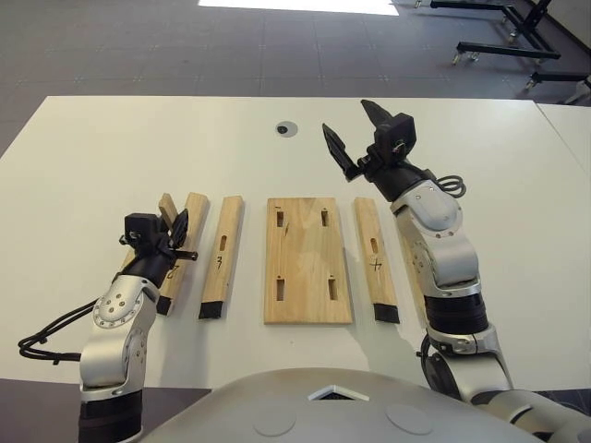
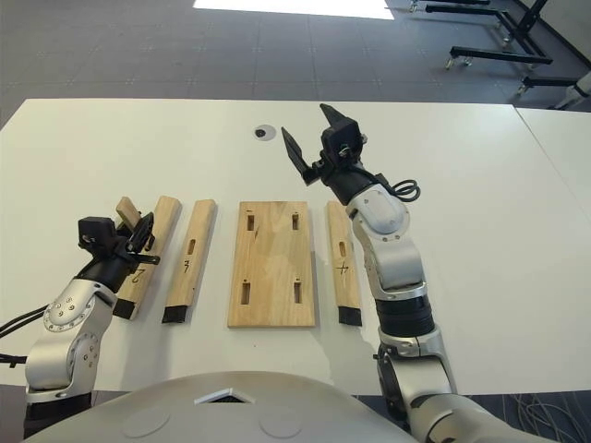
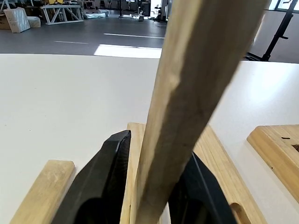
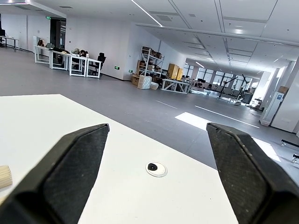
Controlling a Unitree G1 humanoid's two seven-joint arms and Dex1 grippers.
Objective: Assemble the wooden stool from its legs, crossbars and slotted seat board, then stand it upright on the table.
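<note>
- My left claw (image 1: 175,227) is closed on a short wooden crossbar (image 1: 166,206). The bar passes between both fingers (image 3: 108,179) and juts out past their tips.
- This claw sits low over the left side of the table (image 1: 111,157), directly above the leg marked 2 (image 1: 196,214).
- The leg marked 3 (image 1: 224,242) lies flat just beside the leg marked 2, towards the middle.
- The slotted seat board (image 1: 307,263) lies flat at the centre, with four slots showing in its upper face.
- The leg marked with a cross (image 1: 374,249) lies flat just right of the board, apart from it.
- Each of the three legs has its dark end towards me.
- My right claw (image 1: 344,116) is spread wide and holds nothing. It is raised above the table beyond the board's far right corner, near the round grommet (image 1: 286,128).
</note>
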